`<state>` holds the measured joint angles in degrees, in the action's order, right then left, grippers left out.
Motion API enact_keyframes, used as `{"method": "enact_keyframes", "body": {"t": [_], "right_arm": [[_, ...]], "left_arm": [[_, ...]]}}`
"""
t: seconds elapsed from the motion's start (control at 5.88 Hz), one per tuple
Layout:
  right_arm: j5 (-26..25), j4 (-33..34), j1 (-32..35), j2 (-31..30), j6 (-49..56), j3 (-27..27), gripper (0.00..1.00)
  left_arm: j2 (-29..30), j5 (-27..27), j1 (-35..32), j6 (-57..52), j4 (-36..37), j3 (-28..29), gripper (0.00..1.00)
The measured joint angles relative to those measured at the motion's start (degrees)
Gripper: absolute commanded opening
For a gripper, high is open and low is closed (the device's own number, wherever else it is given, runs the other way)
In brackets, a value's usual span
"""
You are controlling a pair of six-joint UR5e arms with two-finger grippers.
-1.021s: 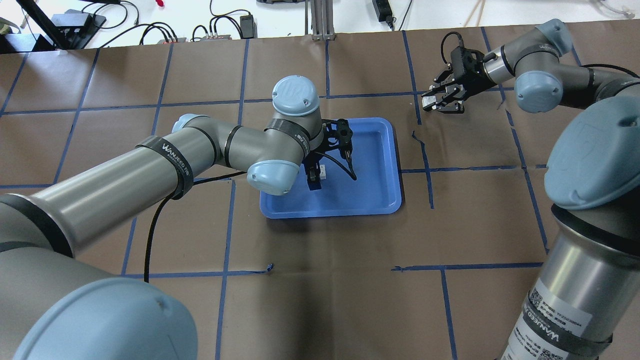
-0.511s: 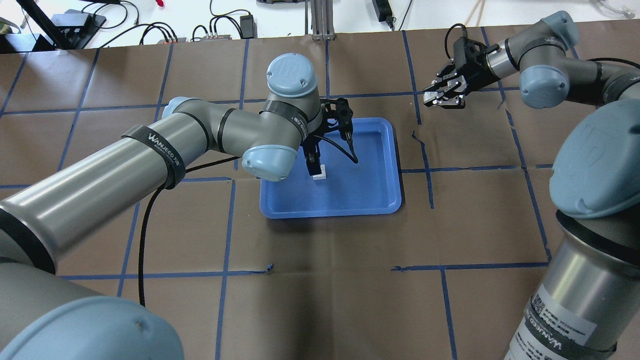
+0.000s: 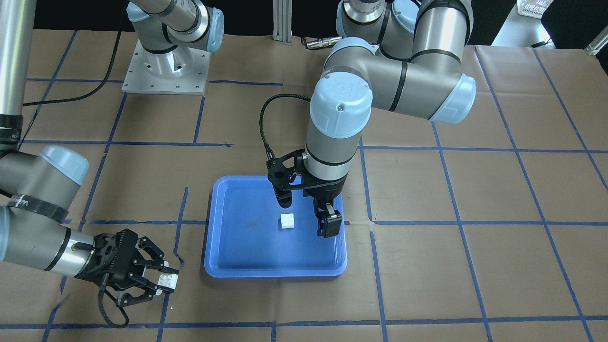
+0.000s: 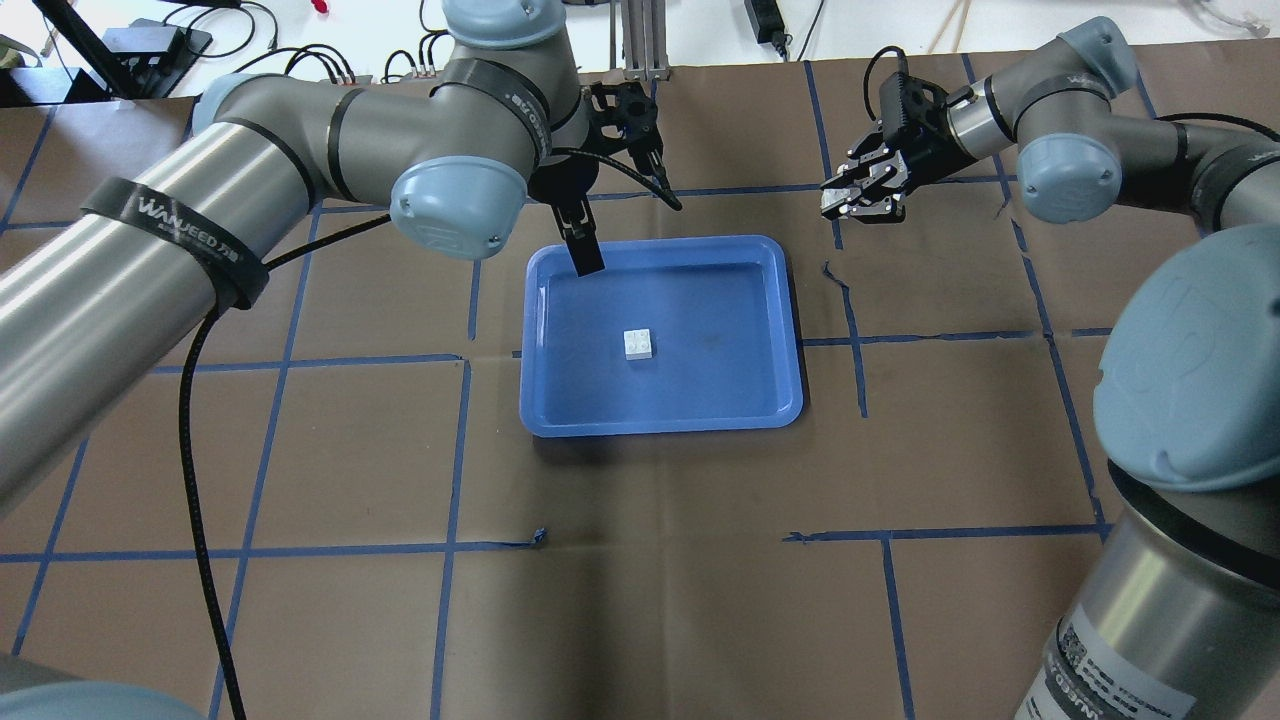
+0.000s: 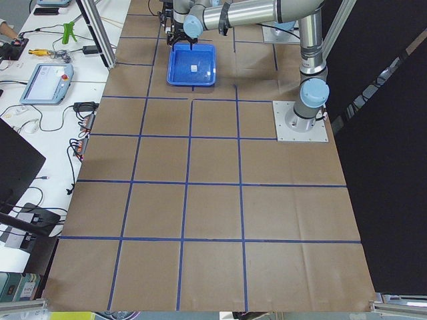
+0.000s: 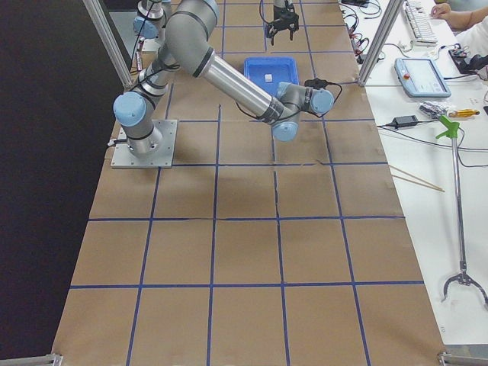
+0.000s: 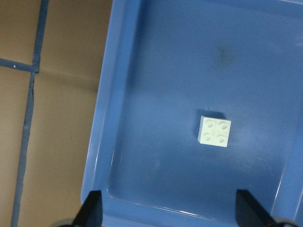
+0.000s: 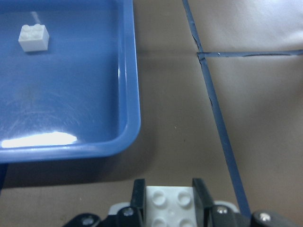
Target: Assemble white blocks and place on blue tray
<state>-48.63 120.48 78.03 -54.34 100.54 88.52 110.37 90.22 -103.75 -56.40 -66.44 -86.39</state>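
Observation:
A small white block (image 4: 638,343) lies alone, studs up, on the bottom of the blue tray (image 4: 790,330); it also shows in the front view (image 3: 287,221) and in the left wrist view (image 7: 215,131). My left gripper (image 3: 306,213) is open and empty, raised above the tray's far edge. My right gripper (image 4: 855,205) is shut on a second white block (image 8: 170,201) and holds it above the table, to the right of the tray's far right corner. The right wrist view shows the tray's rim (image 8: 130,71) ahead and the loose block (image 8: 33,38).
The table is covered in brown paper with a grid of blue tape (image 4: 855,340). Cables and power bricks (image 4: 440,60) and an aluminium post (image 4: 640,40) lie beyond the far edge. A bench with a teach pendant (image 6: 423,76) runs along that side.
My left gripper has let go of the white block in the tray, risen and drawn back to the tray's far edge. My right gripper has shifted slightly left with its block.

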Motion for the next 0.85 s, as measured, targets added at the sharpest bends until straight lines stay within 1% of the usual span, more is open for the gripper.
{"method": "enact_keyframes", "body": {"t": [0.34,0.68,0.85], "right_arm": [[-0.41,4.74,5.80,-2.29,-4.54,4.09,0.30],[-0.69,15.56,11.47,-3.31,-10.80,10.71,0.30],[-0.77,21.16,12.98,-4.48,-14.13,14.62,0.30]], "left_arm": [[-5.43,4.87,3.23,13.35,-1.94,-1.21,0.99],[-8.28,6.03,5.03,34.81,-5.66,-1.36,0.99],[-9.49,6.07,6.13,46.14,-8.69,-1.22,0.99]]}}
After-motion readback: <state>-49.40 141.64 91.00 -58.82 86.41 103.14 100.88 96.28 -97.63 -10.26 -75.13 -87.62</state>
